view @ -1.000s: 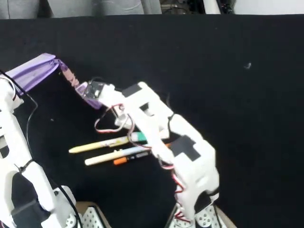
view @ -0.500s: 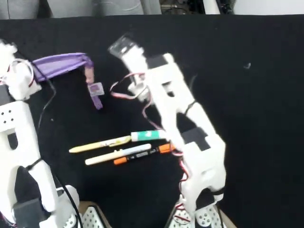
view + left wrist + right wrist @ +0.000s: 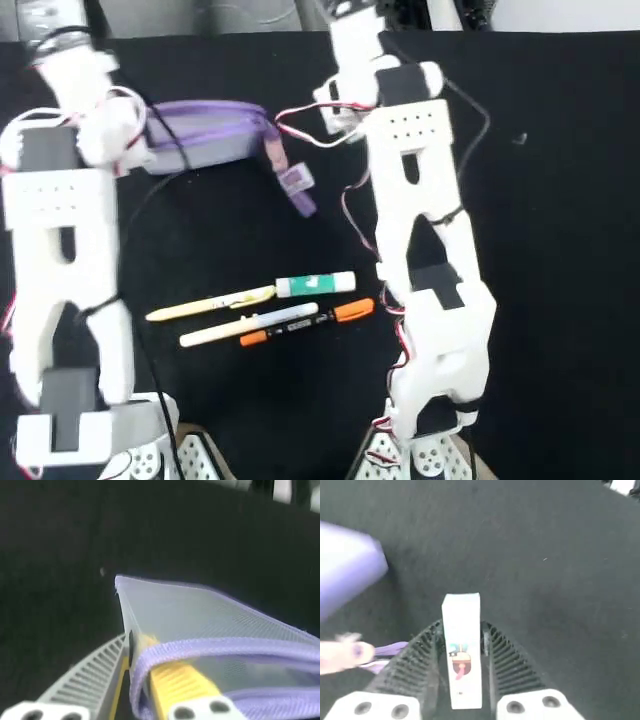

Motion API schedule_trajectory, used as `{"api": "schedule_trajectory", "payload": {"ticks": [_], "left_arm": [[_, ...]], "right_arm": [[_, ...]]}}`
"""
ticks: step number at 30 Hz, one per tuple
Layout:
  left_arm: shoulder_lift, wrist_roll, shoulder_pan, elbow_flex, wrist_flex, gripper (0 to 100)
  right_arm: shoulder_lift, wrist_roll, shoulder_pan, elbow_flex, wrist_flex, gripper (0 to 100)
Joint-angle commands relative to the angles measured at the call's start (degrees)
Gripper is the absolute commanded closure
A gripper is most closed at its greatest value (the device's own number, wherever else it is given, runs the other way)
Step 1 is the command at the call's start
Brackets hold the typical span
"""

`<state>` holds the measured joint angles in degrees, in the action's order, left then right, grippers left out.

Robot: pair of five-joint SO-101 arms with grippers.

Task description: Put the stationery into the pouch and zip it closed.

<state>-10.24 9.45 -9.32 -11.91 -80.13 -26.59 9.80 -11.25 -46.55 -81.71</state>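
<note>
Gripping the purple pouch (image 3: 200, 615) by its edge, your left claw (image 3: 132, 680) holds it above the table (image 3: 540, 200); your right claw (image 3: 461, 629) is clamped on a small white block (image 3: 462, 655) nearby. 3 pens (image 3: 215, 302) and a glue stick lie on it. If the pouch mouth sags shut, the block could drop outside.

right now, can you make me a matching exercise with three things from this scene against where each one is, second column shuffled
Things:
1. pouch
2. white eraser
3. orange marker

Places:
A. lying on the table
B. clamped in the left gripper
C. between the fingers of the right gripper

Pairs: 1-B, 2-C, 3-A
</note>
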Motion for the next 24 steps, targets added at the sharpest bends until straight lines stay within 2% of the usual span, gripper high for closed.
{"api": "schedule_trajectory", "payload": {"ticks": [1, 6, 12, 19, 24], "left_arm": [[2.81, 0.7, 2.59, -7.16, -4.48, 97], [3.16, 0.7, 5.32, -9.8, -8.97, 97], [3.16, 0.7, 3.38, -12.44, -9.41, 97], [3.69, 0.7, 6.9, -25.19, -20.13, 97], [3.78, 0.7, 8.22, -25.54, -20.75, 97]], "right_arm": [[0.66, -3.34, 1.76, -9.1, -3.69, 98.5], [0.66, -6.15, 1.58, -20.0, -10.46, 98.7], [0.4, -8.79, 0.88, -41.54, -19.69, 98.7], [0.66, -8.88, 0.0, -44.79, -19.6, 98.7], [3.12, -8.97, -0.26, -44.53, -19.78, 98.7]]}}
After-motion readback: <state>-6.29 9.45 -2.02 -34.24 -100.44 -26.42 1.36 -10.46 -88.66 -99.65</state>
